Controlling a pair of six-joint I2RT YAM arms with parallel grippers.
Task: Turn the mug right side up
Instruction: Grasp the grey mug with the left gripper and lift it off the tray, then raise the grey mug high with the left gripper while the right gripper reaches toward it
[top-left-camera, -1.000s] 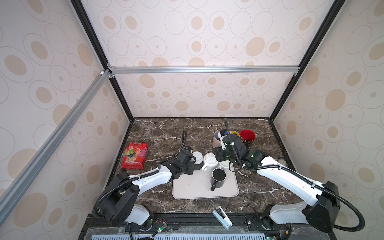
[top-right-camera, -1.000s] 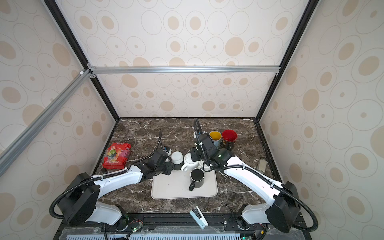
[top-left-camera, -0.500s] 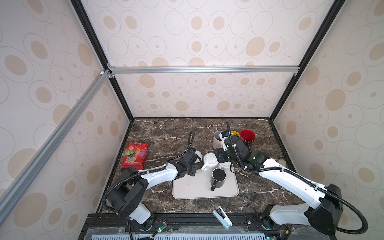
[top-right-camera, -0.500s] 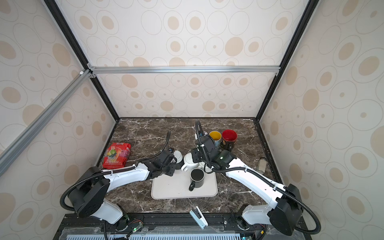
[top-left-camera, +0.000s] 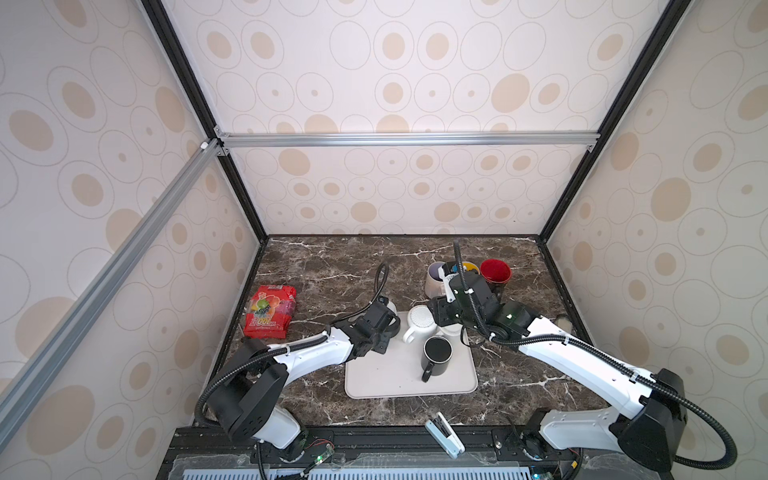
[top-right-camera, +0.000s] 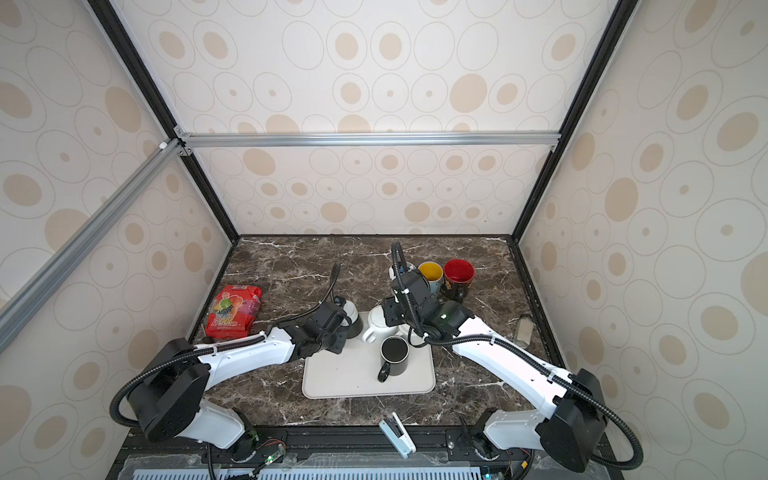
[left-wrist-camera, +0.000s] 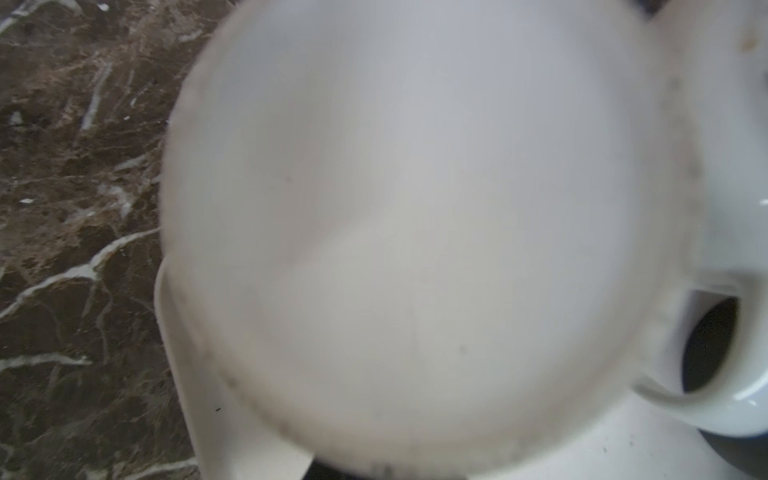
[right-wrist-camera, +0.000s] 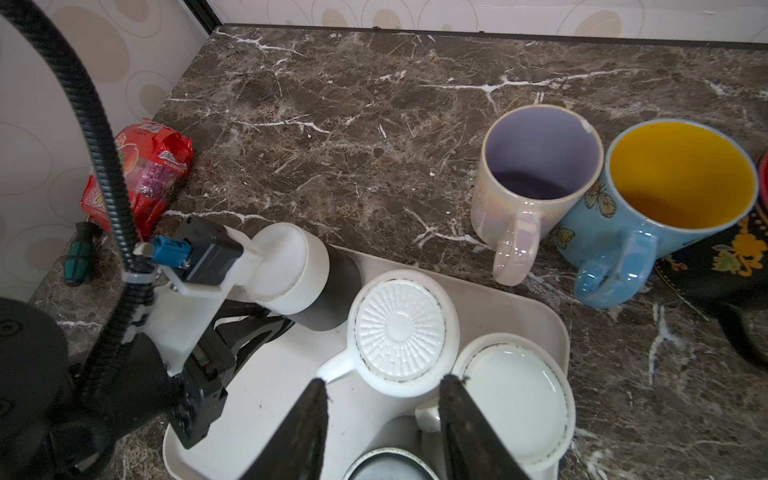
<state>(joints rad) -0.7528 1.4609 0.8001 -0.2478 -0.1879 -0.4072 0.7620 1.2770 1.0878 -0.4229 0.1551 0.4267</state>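
Mug (right-wrist-camera: 299, 274), black with a white base, lies tilted at the far left corner of the tray (right-wrist-camera: 519, 307), clenched in the left hand (right-wrist-camera: 257, 322). The right hand (right-wrist-camera: 386, 380) is half open and empty, before the ribbed white mug (right-wrist-camera: 401, 328). The left wrist view shows mostly a blurred white base; the right wrist view shows the grip.

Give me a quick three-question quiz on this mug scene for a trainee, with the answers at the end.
1. True or false: the black mug on the tray stands mouth up.
2. At the ribbed white mug, the right gripper is: A) shut on its handle; B) open, held above and short of it; C) out of sight.
3. How many mugs stand mouth up on the marble behind the tray?

Key: 1 true. 2 B. 3 three: the lilac-lined mug, the yellow-lined mug and the red-lined mug.
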